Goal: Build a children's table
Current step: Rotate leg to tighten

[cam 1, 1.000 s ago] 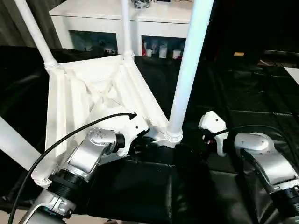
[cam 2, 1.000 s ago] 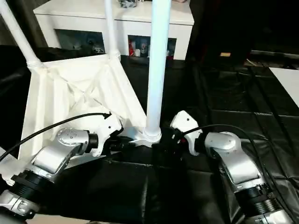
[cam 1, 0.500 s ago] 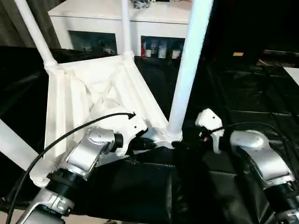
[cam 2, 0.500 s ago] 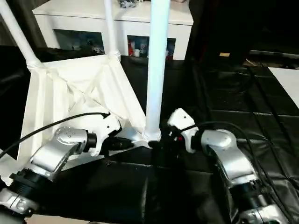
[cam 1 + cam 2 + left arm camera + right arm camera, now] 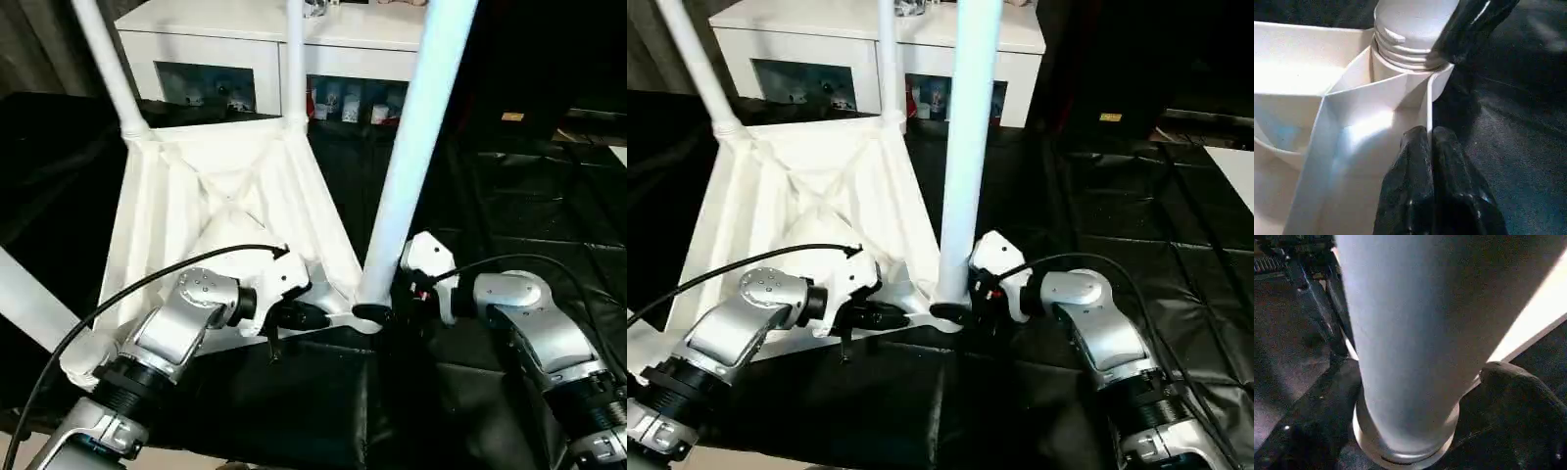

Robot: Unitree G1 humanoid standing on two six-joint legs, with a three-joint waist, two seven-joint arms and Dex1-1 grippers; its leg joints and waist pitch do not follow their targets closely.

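- Table top (image 5: 220, 211) lies upside down on the black mat (image 5: 509, 206), ribbed X-braced underside facing up, tilted a bit in my view.
- I count 4 legs on it: near leg (image 5: 416, 147) standing in the corner socket (image 5: 1415, 54) closest to me, 2 more at the far corners (image 5: 108, 64) (image 5: 294, 59), and 1 (image 5: 29, 304) running off the left edge at the near-left corner.
- Left gripper (image 5: 1431, 147): fingers together, the thin near edge wall pinched between them. Tips sit right at the near edge wall of the table top, just beside the near corner socket.
- Left wrist view shows the threaded collar of the near leg at the socket mouth, with 1 black finger (image 5: 1469, 29) of the other gripper against it.
- Right gripper (image 5: 377, 311): jaws wide apart, straddling the base of the near leg right at the socket. I can't tell if both pads touch the leg; 1 finger (image 5: 1518, 401) is right up against it in the right wrist view.
- White cabinet (image 5: 255, 39) stands behind the mat, small items on its open shelf.
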